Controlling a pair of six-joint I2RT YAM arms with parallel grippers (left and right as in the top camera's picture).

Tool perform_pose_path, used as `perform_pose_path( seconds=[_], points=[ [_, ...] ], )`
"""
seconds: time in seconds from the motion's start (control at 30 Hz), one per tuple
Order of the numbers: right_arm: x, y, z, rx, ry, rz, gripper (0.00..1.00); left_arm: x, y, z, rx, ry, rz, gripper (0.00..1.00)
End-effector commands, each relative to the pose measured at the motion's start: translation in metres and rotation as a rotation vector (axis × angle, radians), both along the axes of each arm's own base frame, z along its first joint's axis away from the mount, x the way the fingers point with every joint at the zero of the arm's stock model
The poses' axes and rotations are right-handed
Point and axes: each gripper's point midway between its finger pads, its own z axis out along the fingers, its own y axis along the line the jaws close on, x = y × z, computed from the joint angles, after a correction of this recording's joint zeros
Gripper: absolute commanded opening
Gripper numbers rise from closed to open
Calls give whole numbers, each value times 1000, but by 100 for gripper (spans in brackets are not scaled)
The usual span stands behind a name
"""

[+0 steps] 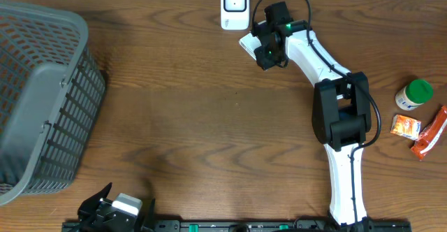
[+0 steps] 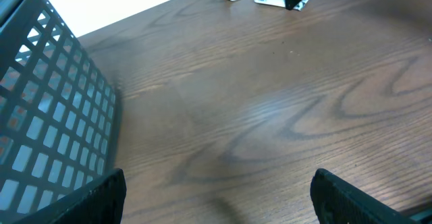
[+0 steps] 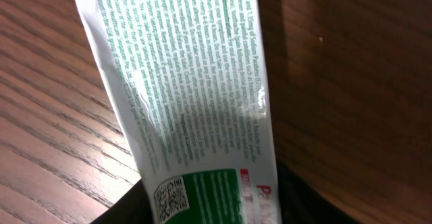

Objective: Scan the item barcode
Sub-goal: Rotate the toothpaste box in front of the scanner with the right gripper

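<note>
Left gripper [image 2: 217,193] sits low at the bottom left of the overhead view. Its two black fingers [image 2: 101,197] are spread wide apart. Nothing is between them, only bare brown table [image 1: 209,134].

Just above it, along the left edge, stands a big gray basket [image 1: 77,113] with walls full of little holes. From the left wrist view the basket wall fills the left side.

Moving to the middle, the wood is bare. At the top middle of the overhead view a small white scanner [image 1: 235,5] stands near the back edge of the table.

Just to the right of the scanner and a little lower is the white pack [image 3: 196,82]. It has lots of tiny green words on it, a green band and a small square code near its bottom end. It looks like it lies on the table, but I cannot tell for sure. The right gripper [image 3: 212,207] is right over it. Its dark fingers [image 3: 304,204] are closing in on both long sides of the pack, but it is not yet pinching the pack.

The white right arm [image 1: 335,113] runs from there down to the bottom edge.

At the far right, well apart from the pack, stand a little bottle [image 1: 413,94] with a green lid, an orange packet [image 1: 405,126] just below it, and a red wrapper [image 1: 431,133] beside that.
</note>
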Motion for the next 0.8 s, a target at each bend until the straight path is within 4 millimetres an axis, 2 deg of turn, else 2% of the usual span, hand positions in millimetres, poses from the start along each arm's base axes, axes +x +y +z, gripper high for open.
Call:
perform_pose_path(
  seconds=[0.0, 0.13, 0.27, 0.5, 0.63, 0.77],
  points=[
    [-27, -1, -41, -9, 142, -8, 40, -1, -2, 3, -2, -15, -11, 86],
    [-34, -1, -16, -6, 172, -5, 32, -1, -2, 3, -2, -15, -11, 86],
    [-46, 16, 20, 98, 215, 21, 33, -1, -2, 3, -2, -15, -12, 86],
    [-112, 39, 81, 340, 431, 148, 34, -1, -2, 3, -2, -15, -11, 86],
    [-144, 46, 98, 449, 562, 197, 31, -1, -2, 3, -2, -15, -12, 86],
    [-155, 57, 112, 553, 594, 250, 32, -1, -2, 3, -2, -15, -12, 86]
  ],
)
